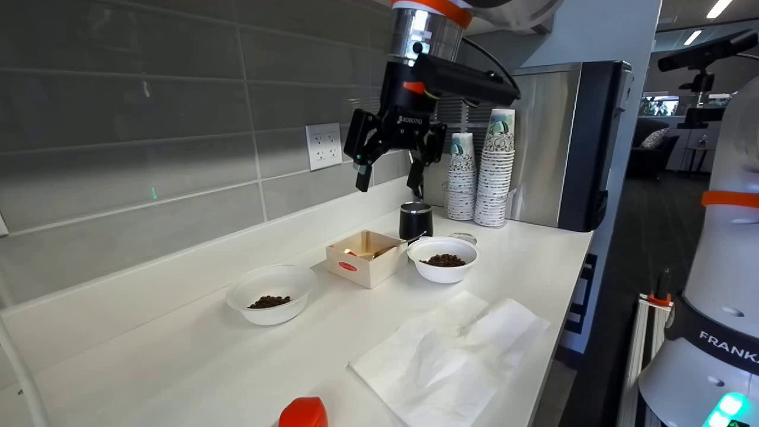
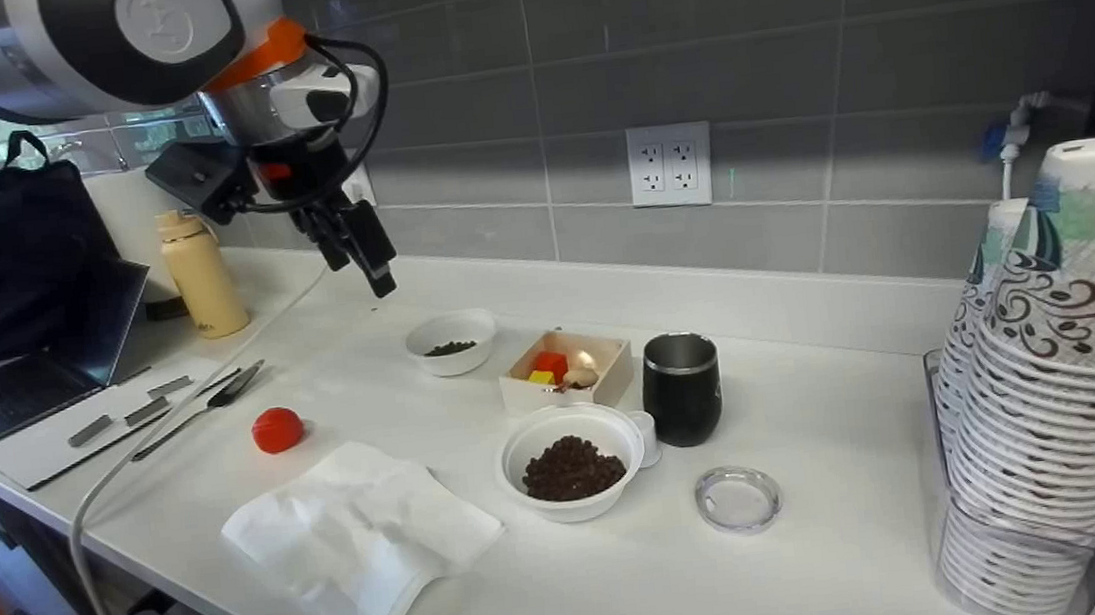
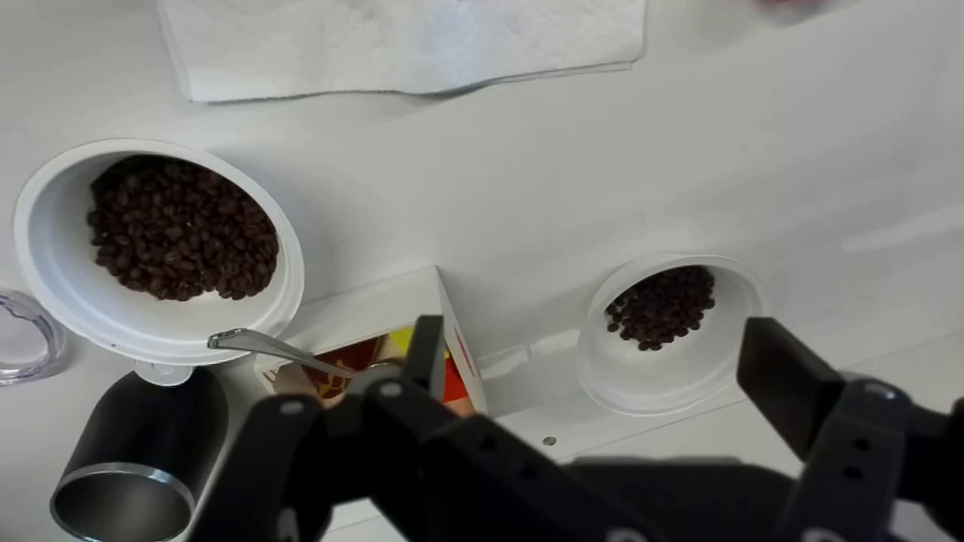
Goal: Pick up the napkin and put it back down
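The white napkin (image 1: 450, 362) lies spread and crumpled on the white counter, near its front edge in both exterior views (image 2: 358, 532). In the wrist view only a part of the napkin (image 3: 407, 49) shows at the top edge. My gripper (image 1: 388, 181) is open and empty, well above the counter. It hangs toward the tiled wall, away from the napkin, and also shows in an exterior view (image 2: 361, 273). In the wrist view the two fingers (image 3: 595, 339) are wide apart, with nothing between them at their height.
A bowl of dark beans (image 2: 573, 466), a wooden box (image 2: 569, 371), a black mug (image 2: 682, 390) and a clear lid (image 2: 738, 498) stand beside the napkin. Another bowl (image 1: 271, 293) is near the wall. A red object (image 2: 277, 430), cutlery (image 2: 200, 406) and tall cup stacks (image 2: 1037, 381) flank them.
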Available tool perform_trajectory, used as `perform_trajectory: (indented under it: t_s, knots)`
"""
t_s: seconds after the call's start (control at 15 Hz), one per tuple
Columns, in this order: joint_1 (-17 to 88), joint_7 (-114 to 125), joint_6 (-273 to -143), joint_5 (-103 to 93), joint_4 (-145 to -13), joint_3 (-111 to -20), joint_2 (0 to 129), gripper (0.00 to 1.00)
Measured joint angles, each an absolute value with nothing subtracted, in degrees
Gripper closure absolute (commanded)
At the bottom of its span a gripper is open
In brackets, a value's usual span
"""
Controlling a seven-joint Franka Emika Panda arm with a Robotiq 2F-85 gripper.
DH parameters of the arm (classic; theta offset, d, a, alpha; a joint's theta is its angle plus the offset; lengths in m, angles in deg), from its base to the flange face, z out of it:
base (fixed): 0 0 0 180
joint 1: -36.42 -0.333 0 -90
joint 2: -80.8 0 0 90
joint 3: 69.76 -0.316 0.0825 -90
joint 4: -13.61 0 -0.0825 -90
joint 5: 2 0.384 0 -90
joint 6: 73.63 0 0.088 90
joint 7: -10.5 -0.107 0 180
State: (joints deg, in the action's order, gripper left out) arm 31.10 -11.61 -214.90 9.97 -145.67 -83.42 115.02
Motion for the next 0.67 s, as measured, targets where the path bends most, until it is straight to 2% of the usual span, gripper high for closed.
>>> perform_trajectory:
  t_s: [0.67]
  knots:
    - [29.55, -11.62, -214.94, 10.01, -145.67, -83.46, 107.48, 0.0]
